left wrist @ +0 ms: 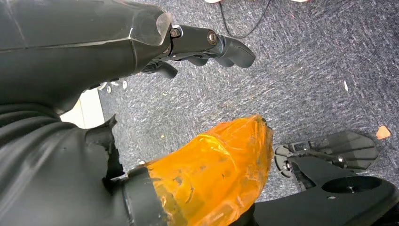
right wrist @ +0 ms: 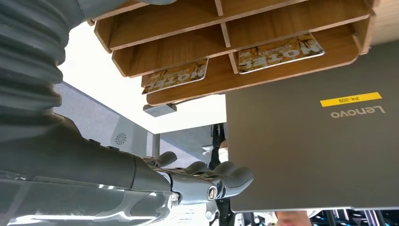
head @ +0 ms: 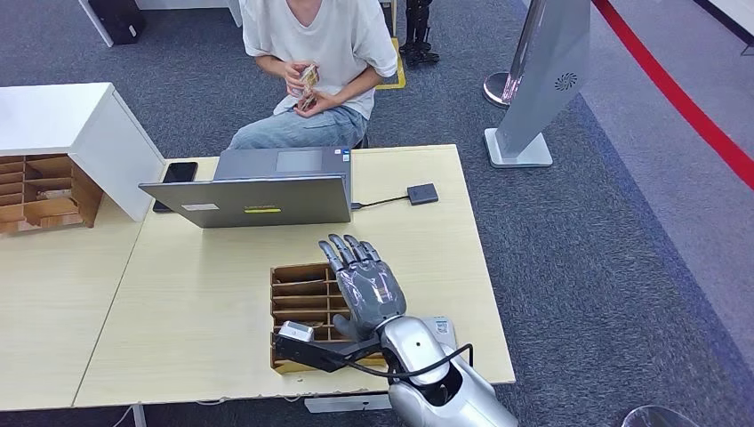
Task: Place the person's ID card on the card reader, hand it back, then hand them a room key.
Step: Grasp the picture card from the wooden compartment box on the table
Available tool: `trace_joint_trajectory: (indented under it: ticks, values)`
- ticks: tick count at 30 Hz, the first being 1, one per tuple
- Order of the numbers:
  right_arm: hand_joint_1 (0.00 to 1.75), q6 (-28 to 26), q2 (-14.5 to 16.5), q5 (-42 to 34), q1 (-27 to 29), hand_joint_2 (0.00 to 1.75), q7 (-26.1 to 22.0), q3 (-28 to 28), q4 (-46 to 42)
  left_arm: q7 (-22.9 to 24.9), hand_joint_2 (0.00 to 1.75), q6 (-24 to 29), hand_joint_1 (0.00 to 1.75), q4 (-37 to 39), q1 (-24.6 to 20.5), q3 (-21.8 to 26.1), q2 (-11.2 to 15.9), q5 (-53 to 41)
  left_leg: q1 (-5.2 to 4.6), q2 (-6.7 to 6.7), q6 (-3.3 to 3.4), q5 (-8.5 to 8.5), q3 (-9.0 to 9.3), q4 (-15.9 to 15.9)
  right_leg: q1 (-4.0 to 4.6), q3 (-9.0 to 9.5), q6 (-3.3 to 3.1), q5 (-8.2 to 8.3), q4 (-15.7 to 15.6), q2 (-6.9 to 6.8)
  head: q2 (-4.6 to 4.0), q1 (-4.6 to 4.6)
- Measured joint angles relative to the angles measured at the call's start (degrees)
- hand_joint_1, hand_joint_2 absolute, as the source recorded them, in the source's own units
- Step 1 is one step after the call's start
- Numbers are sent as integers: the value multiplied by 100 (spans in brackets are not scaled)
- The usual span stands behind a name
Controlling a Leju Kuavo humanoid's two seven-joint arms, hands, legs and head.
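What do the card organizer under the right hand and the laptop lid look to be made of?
Card organizer: apparently thin wood or plywood, matte brown; grain and slotted dividers show in the right wrist view. Laptop: smooth matte grey lid, metal or plastic, cannot tell which. Right hand hovers open above the organizer.

Even, diffuse overhead lighting; the pale surface [head: 204, 311] reads bright with only soft, short shadows beneath the robot hand [head: 366, 286] and behind the laptop [head: 253, 200] beyond it. The head view is sharp throughout, with mild bowing toward its edges. In the left wrist view, the dark robot hand [left wrist: 207, 44] is underexposed, while orange film [left wrist: 211, 174] near it shows specular glare. In the right wrist view, the near ribbed cover [right wrist: 28, 61] is soft; the bright surface past the wooden tray [right wrist: 235, 42] is overexposed.
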Motion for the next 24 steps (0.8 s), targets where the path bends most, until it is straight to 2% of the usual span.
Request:
trace_joint_trajectory:
  ticks: [11,17,21,22,24]
  values:
    - [3,-20,10,28,-85,175,-1,-42,195,6,0,0,0,0,-4,-3,0,0,0,0,0,0,0,0,0,0,0,0,0,0,0,0]
    - [16,-21,30,37,-91,175,-2,-51,238,6,0,0,0,0,-6,-5,1,1,0,0,0,0,0,0,0,0,0,0,0,0,0,0]
    - [39,-20,42,34,-97,175,-5,-61,245,6,0,0,0,0,-8,-5,0,6,0,0,0,0,0,0,0,0,0,0,0,0,0,1]
    - [53,-20,43,28,-100,175,-8,-61,247,5,0,0,0,0,-9,-5,1,8,0,0,0,0,0,0,0,0,0,0,0,0,0,1]
    - [98,-19,46,15,-114,175,-13,-61,264,4,0,2,0,-1,-10,-8,2,14,0,0,0,0,0,0,0,0,0,0,0,0,0,1]
